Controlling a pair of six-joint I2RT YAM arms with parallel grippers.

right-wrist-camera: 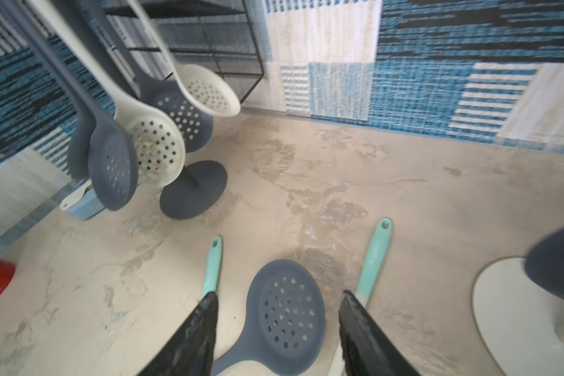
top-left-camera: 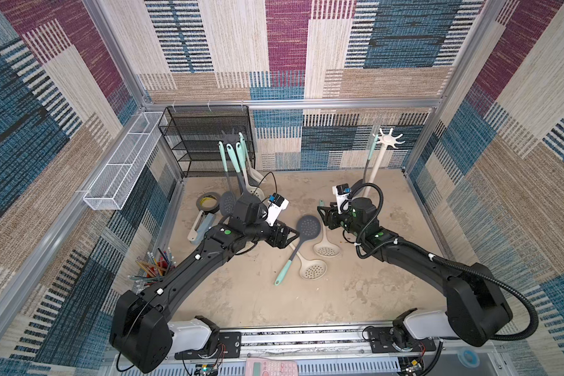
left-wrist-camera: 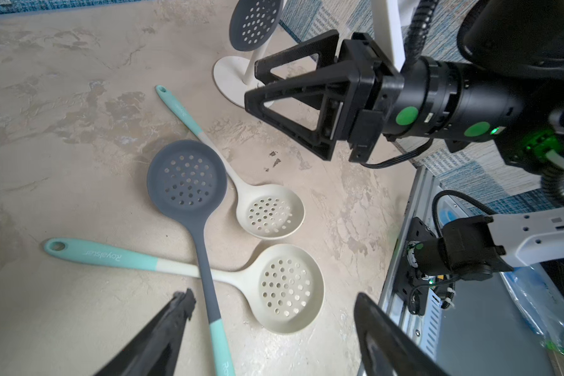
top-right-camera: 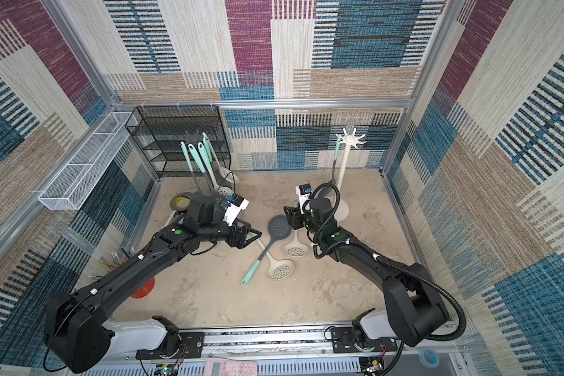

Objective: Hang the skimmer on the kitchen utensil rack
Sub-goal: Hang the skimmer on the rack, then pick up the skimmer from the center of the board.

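Nearest, my left fingers (left-wrist-camera: 163,335) stand wide apart and empty at 9 o'clock of the grey skimmer (left-wrist-camera: 186,182). It lies flat in the middle of the counter (top-left-camera: 241,293), head toward 12 o'clock, handle toward 7, crossing a cream skimmer (left-wrist-camera: 287,286). My right fingers (right-wrist-camera: 192,332) are apart too, gripping nothing, at 3 o'clock of its head. The white rack (top-left-camera: 379,162) stands at 1 o'clock.
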